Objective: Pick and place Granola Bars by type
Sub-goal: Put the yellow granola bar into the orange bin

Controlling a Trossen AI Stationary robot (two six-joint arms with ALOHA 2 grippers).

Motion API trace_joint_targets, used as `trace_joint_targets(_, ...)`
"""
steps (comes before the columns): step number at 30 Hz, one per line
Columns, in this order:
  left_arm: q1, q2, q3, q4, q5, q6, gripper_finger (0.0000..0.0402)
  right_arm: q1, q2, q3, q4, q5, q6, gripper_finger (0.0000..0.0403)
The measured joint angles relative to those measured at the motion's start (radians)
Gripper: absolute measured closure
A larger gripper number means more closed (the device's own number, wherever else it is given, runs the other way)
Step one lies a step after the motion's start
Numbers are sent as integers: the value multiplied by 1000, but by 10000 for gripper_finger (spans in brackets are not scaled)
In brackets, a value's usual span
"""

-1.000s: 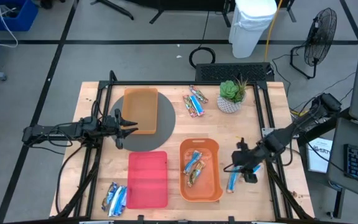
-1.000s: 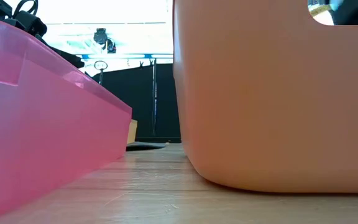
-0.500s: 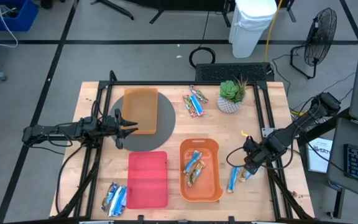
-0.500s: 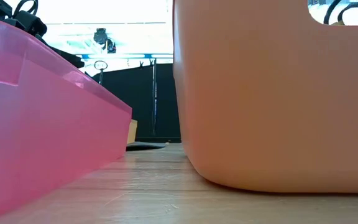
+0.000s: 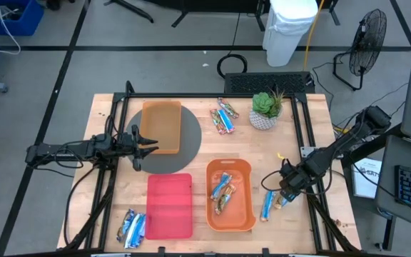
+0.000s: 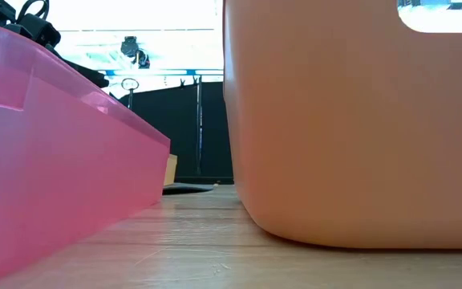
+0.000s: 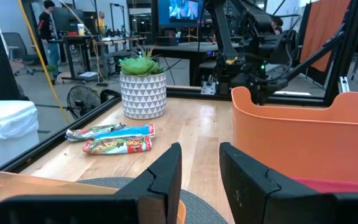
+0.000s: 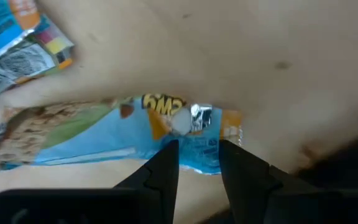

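Observation:
A blue granola bar (image 8: 104, 134) lies flat on the wood beside the near orange tray (image 5: 242, 214), with a second bar (image 8: 17, 37) next to it. My right gripper (image 8: 197, 155) points down over the blue bar's end, its fingers a little apart and one on either side of that end. The same tray holds several bars (image 5: 222, 189). More bars lie at the far middle (image 5: 225, 118) and the near left (image 5: 133, 227). My left gripper (image 7: 197, 168) waits level and open over the grey mat (image 5: 191, 143), holding nothing. My right gripper comes from above at the blue bar's end (image 8: 197, 127). Whether its fingertips touch the wrapper cannot be told. The bar lies flat on the table.
A red tray (image 5: 170, 205) sits near the front, and another orange tray (image 5: 161, 127) rests on the grey mat. A potted plant (image 5: 266, 109) stands at the far right. In the low view the red tray's wall (image 6: 54, 144) and the orange tray's wall (image 6: 351, 120) fill the picture.
My right gripper has come down toward the bars beside the near orange tray. It shifted slightly toward the table's right edge and rolled about the line it points along. The bars lie where they were.

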Motion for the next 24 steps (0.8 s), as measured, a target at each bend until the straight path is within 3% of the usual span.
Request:
trace_joint_targets(9, 0, 0, 0, 0, 0, 0, 289, 0, -18, -39, 113, 5, -47, 298)
trace_joint_targets(15, 0, 0, 0, 0, 0, 0, 289, -1, -73, -44, 207, 176, -113, 298)
trace_joint_targets(24, 0, 0, 0, 0, 0, 0, 289, -8, -122, -43, 302, 273, -205, 298)
